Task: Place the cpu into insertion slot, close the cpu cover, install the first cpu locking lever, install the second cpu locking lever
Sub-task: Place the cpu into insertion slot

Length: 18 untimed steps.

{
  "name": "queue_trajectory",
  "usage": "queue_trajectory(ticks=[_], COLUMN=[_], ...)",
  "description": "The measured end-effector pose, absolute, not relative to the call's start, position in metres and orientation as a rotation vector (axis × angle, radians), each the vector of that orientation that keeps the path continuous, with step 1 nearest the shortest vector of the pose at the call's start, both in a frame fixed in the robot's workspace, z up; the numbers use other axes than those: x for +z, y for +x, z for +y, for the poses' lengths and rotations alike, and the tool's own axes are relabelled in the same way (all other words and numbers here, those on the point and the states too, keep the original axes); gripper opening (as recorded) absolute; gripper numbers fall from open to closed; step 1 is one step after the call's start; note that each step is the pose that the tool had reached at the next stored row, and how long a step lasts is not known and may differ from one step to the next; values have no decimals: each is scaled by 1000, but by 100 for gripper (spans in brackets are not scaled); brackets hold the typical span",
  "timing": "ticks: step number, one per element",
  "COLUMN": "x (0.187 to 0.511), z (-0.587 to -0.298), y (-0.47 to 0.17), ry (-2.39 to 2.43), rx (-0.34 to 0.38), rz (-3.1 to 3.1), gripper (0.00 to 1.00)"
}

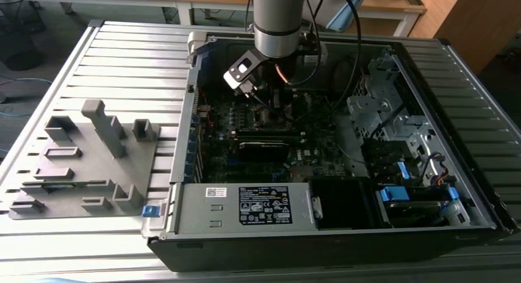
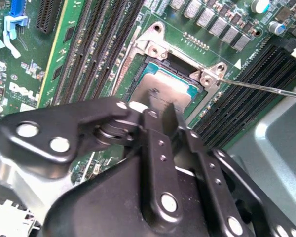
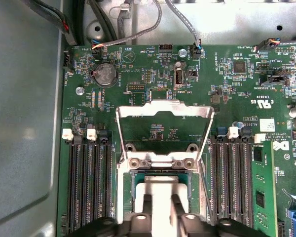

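Note:
The cpu [image 2: 165,89], a small square chip with a dull silver top, lies flat in the insertion slot [image 2: 138,81] on the green motherboard. In the first wrist view the cpu [image 3: 160,185] sits just under my gripper [image 3: 161,200]. The cpu cover [image 3: 163,123], a thin silvery frame, stands raised on its hinge [image 3: 163,162] at the socket's edge. A thin wire locking lever [image 2: 256,86] sticks out unlatched beside the socket. In the exterior view my gripper [image 1: 262,103] hangs low inside the open computer case, right over the socket.
Black memory slots [image 3: 89,187] flank the socket on both sides. Cables [image 3: 138,27] run along the case wall. A black card [image 1: 262,150] and the power supply [image 1: 244,207] lie nearer the exterior view's bottom. A grey parts fixture [image 1: 82,161] sits at the exterior view's left.

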<state>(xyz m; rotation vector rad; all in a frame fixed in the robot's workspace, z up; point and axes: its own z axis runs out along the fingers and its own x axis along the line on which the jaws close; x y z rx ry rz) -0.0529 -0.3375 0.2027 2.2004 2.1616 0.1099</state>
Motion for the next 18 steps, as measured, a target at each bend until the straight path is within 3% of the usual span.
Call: queue_trajectory(ticks=[3, 5, 18], x=[203, 203, 202], z=[-337, -337, -337], y=[-53, -53, -53], ry=[2200, 2200, 2208], rx=[110, 110, 94], rz=[2162, 2162, 2169], gripper=[23, 11, 11])
